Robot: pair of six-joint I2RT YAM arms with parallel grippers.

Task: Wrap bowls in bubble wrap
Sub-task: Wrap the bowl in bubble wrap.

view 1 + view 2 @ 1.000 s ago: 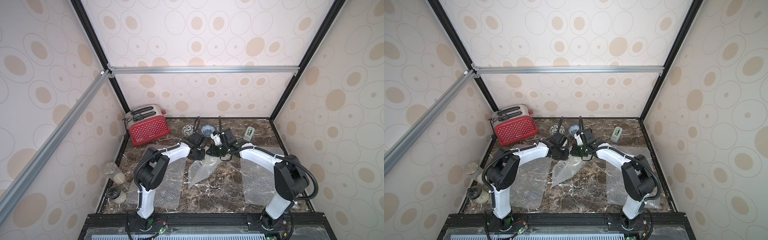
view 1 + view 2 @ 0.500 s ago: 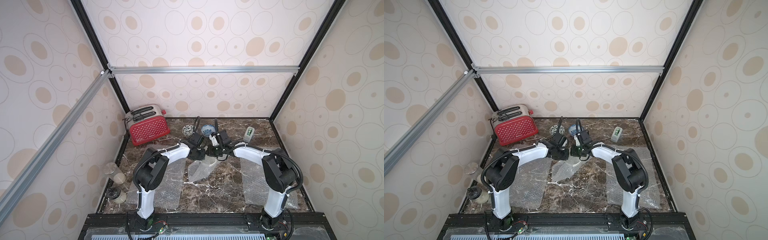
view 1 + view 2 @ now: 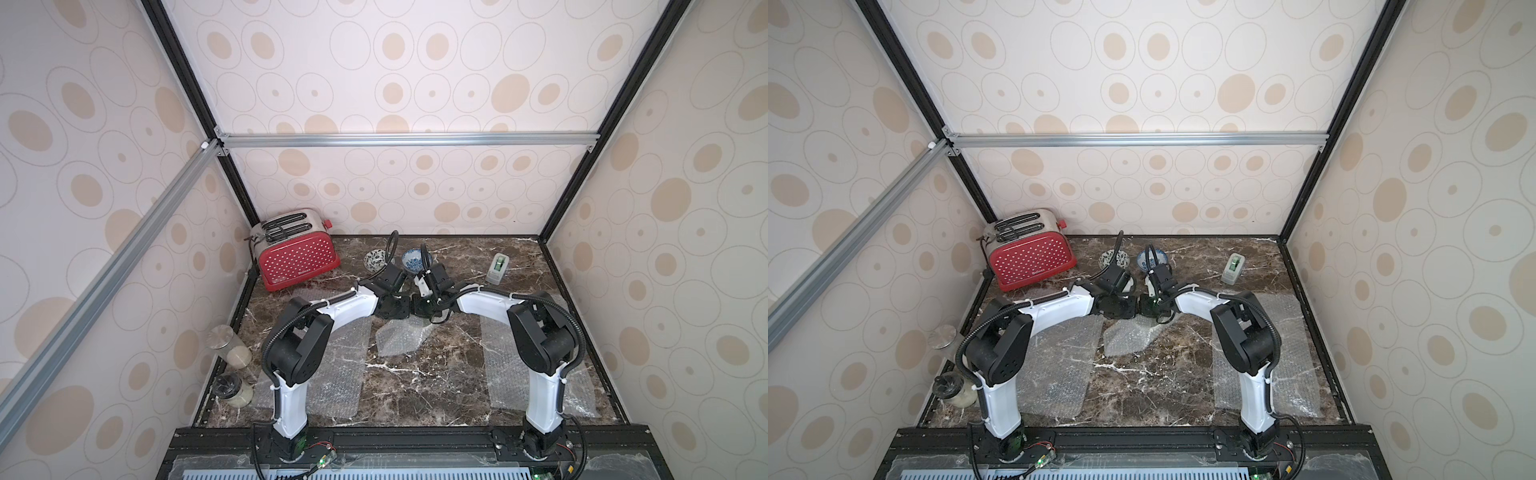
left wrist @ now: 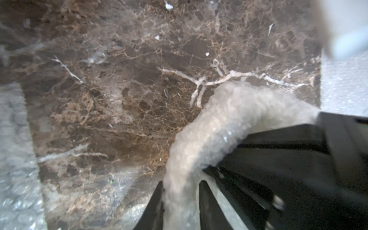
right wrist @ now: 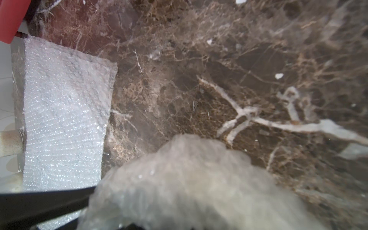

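Dark marble tabletop (image 3: 415,386) carries the middle bubble wrap sheet (image 3: 401,338) at its centre, far edge bunched up; the right gripper (image 3: 420,308) is clenched on it, and the left gripper (image 4: 180,200) seemingly pinches it too.

Mock kitchen set inside a robot test booth. Oval-patterned wallpaper panels (image 3: 415,62) hang on a black and aluminium frame (image 3: 407,139). Marble-look bench (image 3: 415,395) carries a red toaster (image 3: 297,259); storage jars (image 3: 230,349) stand by the wall. Two robot arms (image 3: 291,399) bolt to a rail (image 3: 415,438) along the bench's front edge, cabling exposed at their bases.
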